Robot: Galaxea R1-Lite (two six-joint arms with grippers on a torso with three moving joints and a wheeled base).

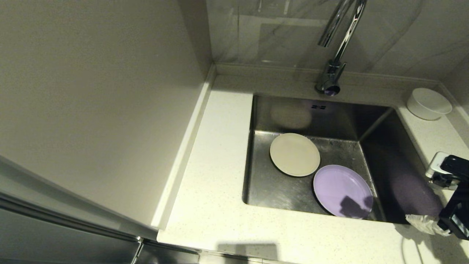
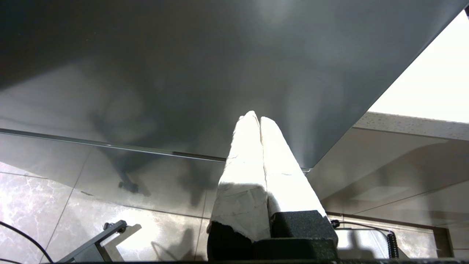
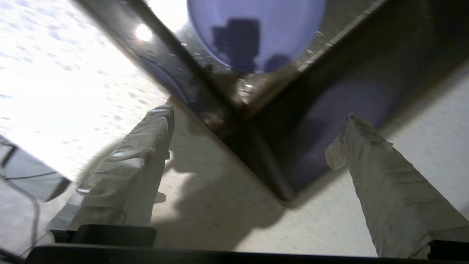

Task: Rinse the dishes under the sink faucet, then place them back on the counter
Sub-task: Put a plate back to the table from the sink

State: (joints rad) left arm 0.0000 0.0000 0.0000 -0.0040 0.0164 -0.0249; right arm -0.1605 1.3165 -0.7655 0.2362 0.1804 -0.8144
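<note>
In the head view the steel sink [image 1: 278, 187] holds two dishes flat on its floor: the cream-beige plate [image 1: 295, 154] and, nearer the front right, the lilac plate [image 1: 342, 190]. The white bowl [image 1: 428, 103] stands on the counter [image 1: 212, 176] at the back right. The chrome faucet [image 1: 337, 47] rises behind the sink. My right gripper [image 1: 421, 222] hovers over the sink's front right corner. It [image 3: 258, 114] is open and empty, with the lilac plate [image 3: 256, 33] ahead of it. My left gripper [image 2: 255, 119] is shut and empty, parked low by the cabinet front.
A tall grey panel [image 1: 102, 102] walls off the counter's left side. Two overflow slots [image 1: 318, 107] mark the sink's back wall. The drain strainer is hidden. A cable's shadow lies on the counter at the front right. Tiled floor [image 2: 73, 205] lies below the left gripper.
</note>
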